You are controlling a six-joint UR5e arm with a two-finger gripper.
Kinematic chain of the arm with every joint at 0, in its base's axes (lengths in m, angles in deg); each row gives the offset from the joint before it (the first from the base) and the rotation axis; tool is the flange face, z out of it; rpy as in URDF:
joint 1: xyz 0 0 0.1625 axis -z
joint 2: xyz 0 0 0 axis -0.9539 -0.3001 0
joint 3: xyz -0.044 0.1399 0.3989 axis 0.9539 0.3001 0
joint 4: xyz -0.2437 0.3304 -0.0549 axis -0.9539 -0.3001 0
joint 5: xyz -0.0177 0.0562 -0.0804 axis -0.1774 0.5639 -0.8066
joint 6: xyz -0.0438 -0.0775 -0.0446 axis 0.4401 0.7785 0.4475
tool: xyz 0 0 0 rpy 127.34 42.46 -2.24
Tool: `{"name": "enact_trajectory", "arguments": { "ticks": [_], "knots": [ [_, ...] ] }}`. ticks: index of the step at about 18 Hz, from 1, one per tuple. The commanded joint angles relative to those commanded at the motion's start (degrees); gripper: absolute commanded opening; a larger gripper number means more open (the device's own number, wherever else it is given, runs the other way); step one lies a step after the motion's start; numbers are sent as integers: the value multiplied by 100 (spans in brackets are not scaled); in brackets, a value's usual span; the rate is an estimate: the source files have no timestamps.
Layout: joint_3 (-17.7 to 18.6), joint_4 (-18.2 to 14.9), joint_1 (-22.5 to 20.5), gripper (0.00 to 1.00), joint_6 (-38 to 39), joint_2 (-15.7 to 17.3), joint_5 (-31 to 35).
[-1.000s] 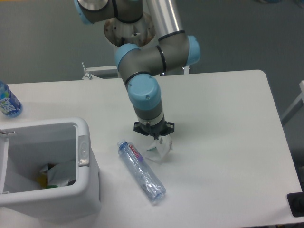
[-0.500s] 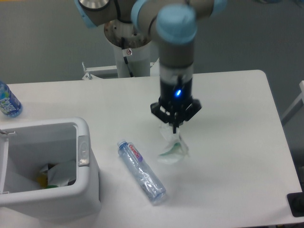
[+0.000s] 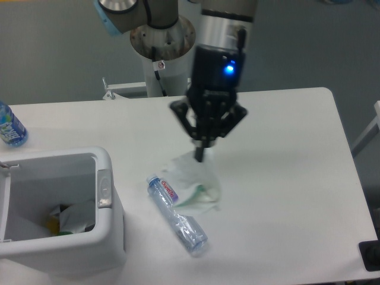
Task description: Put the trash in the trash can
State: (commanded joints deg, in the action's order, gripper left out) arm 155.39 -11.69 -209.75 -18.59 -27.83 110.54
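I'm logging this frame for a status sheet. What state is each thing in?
End effector: shut on the paper's top edge.
Paper: crumpled, hanging from the end effector, not in the bin.
Red-label bottle: lying on its side on the table, cap on.
Bin: open, some trash already inside.
Blue-label bottle: upright at the table's left edge.

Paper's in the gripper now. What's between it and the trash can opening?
In the camera view, the plastic bottle lies between the held paper scrap and the trash can, its cap end nearest the can's latch side. Otherwise bare table.
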Motion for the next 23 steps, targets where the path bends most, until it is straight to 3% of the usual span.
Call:
{"name": "enact_trajectory", "arguments": {
  "ticks": [6,10,11,12,13,14,18,23],
  "knots": [
    [166,0,1195,0,62,-9,17],
    [289,0,1408,6,63,-18,0],
    [289,0,1408,19,28,-26,-9],
    [255,9,1416,46,-16,-61,0],
    [211,17,1416,80,-78,-79,0],
    [176,18,1416,100,-96,-79,17],
    [236,9,1277,100,-34,-9,44],
    [325,44,126,100,388,-148,61]
  ]
}}
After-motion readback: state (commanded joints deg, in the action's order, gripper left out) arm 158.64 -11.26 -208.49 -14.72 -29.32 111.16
